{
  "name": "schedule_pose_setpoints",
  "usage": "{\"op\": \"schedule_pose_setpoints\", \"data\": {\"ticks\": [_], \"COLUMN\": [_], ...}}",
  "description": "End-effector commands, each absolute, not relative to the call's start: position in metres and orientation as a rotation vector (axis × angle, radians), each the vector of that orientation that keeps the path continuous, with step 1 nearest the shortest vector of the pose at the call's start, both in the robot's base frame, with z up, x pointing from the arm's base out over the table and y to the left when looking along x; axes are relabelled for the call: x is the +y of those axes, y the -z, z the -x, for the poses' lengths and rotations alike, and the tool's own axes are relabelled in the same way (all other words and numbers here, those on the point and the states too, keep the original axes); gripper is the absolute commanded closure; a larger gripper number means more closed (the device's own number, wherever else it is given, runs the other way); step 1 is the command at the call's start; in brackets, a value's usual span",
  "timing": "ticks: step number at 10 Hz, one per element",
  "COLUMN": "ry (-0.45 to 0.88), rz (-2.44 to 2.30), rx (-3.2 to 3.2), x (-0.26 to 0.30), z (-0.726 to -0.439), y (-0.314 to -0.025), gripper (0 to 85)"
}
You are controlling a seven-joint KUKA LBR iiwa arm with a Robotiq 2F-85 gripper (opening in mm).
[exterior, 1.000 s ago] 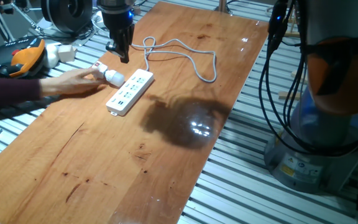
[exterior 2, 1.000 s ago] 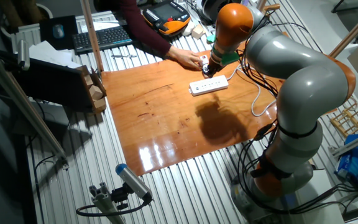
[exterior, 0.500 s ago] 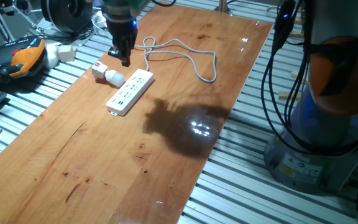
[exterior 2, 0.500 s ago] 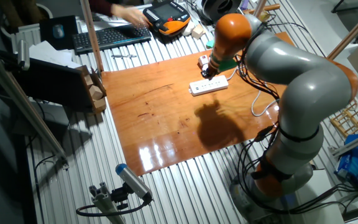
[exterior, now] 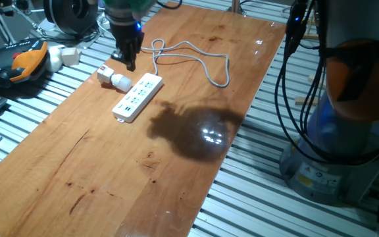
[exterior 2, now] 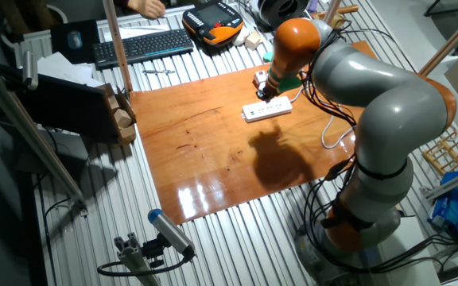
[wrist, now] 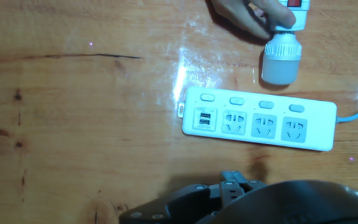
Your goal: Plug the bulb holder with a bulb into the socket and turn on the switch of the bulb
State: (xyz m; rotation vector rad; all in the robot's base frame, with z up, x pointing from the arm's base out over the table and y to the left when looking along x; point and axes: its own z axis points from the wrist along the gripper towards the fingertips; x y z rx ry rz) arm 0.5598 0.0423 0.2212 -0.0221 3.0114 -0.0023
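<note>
The white power strip socket [exterior: 138, 97] lies flat on the wooden table, with its cord [exterior: 199, 59] looping off behind it. It also shows in the other fixed view [exterior 2: 267, 110] and in the hand view [wrist: 260, 118]. The bulb holder [exterior: 104, 73] with the stubby white bulb [exterior: 120, 82] lies on its side just left of the strip. In the hand view the bulb [wrist: 280, 59] points at the strip, and the red switch [wrist: 296, 4] sits at the top edge. My gripper [exterior: 127, 60] hovers high above the table by the strip, empty, with its jaws shut.
In the hand view a person's fingers [wrist: 244, 15] touch the holder; the fixed views show no hand there, only one far off by the keyboard [exterior 2: 137, 46]. An orange-black pendant [exterior: 28, 60] and small white parts [exterior: 63, 56] lie left of the table edge.
The person's arm that held the bulb holder has pulled away off the table. The holder and bulb stay beside the strip. My gripper has shifted only slightly.
</note>
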Motion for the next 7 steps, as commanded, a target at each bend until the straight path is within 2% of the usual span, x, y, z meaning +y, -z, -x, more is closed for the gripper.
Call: {"op": "schedule_pose_setpoints", "data": {"ticks": [1, 4, 7], "ry": [-0.007, 0.004, 0.032], "rz": [0.01, 0.026, -0.042], "rx": [3.005, 2.971, 2.979], "x": [0.035, -0.001, -0.019], "z": [-0.569, -0.587, -0.591], "y": [-0.223, -0.206, -0.196], "gripper": [85.0, 85.0, 85.0]}}
